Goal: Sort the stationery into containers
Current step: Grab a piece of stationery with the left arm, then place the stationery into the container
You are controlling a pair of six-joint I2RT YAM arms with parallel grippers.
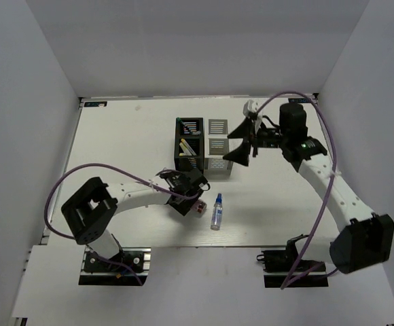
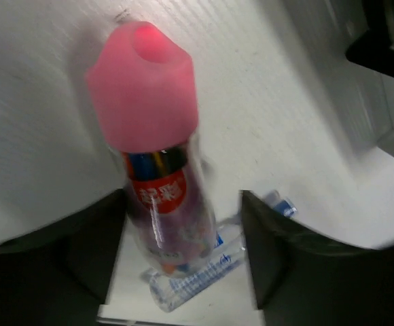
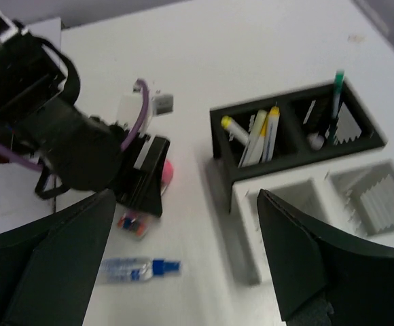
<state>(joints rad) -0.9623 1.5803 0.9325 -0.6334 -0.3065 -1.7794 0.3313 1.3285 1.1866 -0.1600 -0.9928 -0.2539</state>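
Top view: left end effector (image 1: 195,201) is low on the surface (image 1: 115,136), centre of frame, at the cylinder (image 1: 198,209), which shows as a small pink blob just below the black cups (image 1: 178,142). The bottle (image 1: 216,212) lies flat just right of the cylinder, blue cap pointing up-frame. White cups (image 1: 218,127) butt against the right side of the black ones. Pens (image 1: 187,148) stick out of the black cups. Right end effector (image 1: 241,142) hangs just right of the cups, spread wide and carrying nothing.

Left wrist: the cylinder (image 2: 157,156) fills mid-frame. It has a pink faceted cap with a dimple on top, a clear body, a red label with white print and coloured bits inside. Frame is blurred. Left end effector (image 2: 183,197) straddles it. The left finger (image 2: 81,251) meets the body, but a strip of surface (image 2: 285,102) shows before the right finger, so it isn't clenched. The bottle (image 2: 197,282) lies beyond it in the lower centre.

Right wrist: right end effector (image 3: 185,204) is released with a wide gap, only the surface (image 3: 197,81) between its fingers. Black cups (image 3: 217,136) are at the upper right. The left one holds white pens (image 3: 258,132) with yellow tips, the right one a green pen (image 3: 336,95). White cups (image 3: 241,204) sit below them. Left end effector (image 3: 142,176) is mid-left over the pink cylinder (image 3: 166,171). The bottle (image 3: 139,269) is at the lower left, on its side.
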